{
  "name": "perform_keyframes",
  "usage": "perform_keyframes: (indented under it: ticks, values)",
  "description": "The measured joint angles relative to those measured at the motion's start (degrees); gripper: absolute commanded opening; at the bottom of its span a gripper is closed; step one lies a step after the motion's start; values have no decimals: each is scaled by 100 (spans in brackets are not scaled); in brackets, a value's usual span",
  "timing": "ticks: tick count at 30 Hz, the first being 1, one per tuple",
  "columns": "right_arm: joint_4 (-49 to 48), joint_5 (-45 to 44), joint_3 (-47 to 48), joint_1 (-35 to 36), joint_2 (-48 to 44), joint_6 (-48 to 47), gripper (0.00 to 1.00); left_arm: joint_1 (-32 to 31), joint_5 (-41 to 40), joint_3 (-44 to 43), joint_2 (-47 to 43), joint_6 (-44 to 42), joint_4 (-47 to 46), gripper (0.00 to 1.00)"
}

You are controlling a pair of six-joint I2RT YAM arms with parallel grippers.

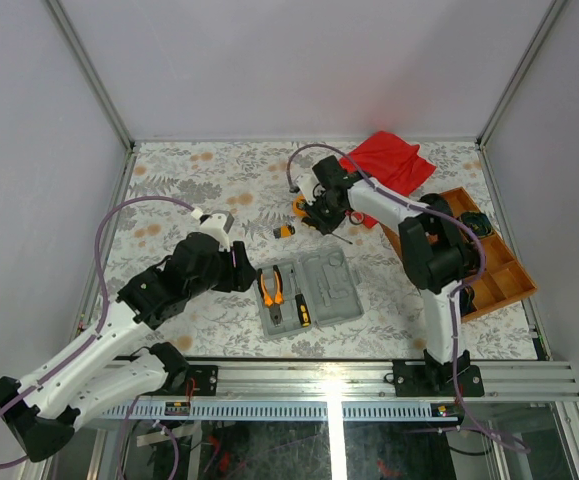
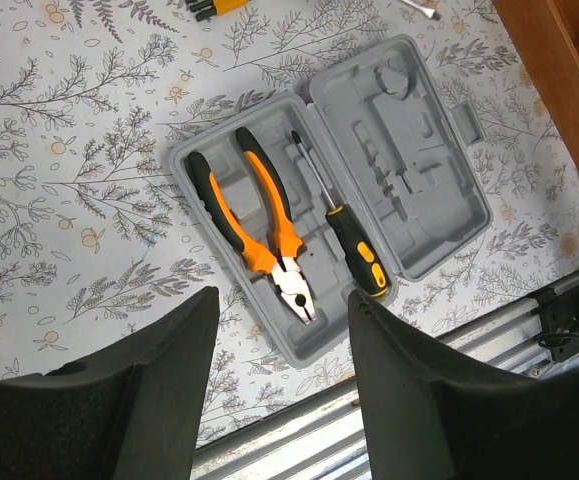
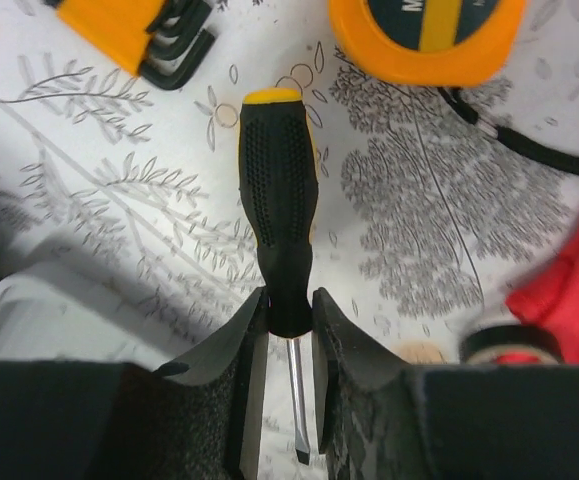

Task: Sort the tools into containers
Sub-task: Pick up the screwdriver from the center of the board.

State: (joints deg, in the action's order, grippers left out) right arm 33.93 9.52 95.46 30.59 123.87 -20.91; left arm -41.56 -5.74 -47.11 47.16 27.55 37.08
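The screwdriver (image 3: pixel 279 200) lay flat on the floral-patterned table (image 3: pixel 89 220), its handle pointing away from the right gripper (image 3: pixel 289 305), near the orange tape measure (image 3: pixel 424 35) and an orange holder of hex keys (image 3: pixel 139 35), and close to the grey case (image 2: pixel 419 200). It looked light and rigid. The ribbed black-and-yellow handle would probably give a firm, non-slip hold, whereas the thin steel shaft would likely be slick and let the tool twist. The narrow collar at the base of the handle seemed a reasonable place to grip, though the long handle could droop from there. The right gripper's jaws were drawn in narrow around that collar, both fingers (image 3: pixel 244 350) appearing to press against it, with the blade running back between them. The left gripper (image 2: pixel 284 390) hung over the case with its jaws moderately spread and nothing in them. Orange-handled pliers (image 2: pixel 259 225) and a Phillips screwdriver (image 2: pixel 354 250) already sat in one half.
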Motion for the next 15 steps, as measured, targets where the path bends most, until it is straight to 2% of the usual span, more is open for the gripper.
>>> perform_keyframes:
  ticks: [6,10,15]
  values:
    - [-50,-33,-175,0,-1158,293,0,0,-4,2,-166,0,-2,55]
    - [-365,107,-387,0,-2297,645,0,0,-11,2,-356,2,-13,57]
    - [-1550,605,-1875,0,-4183,1488,0,0,-42,2,-529,2,-17,60]
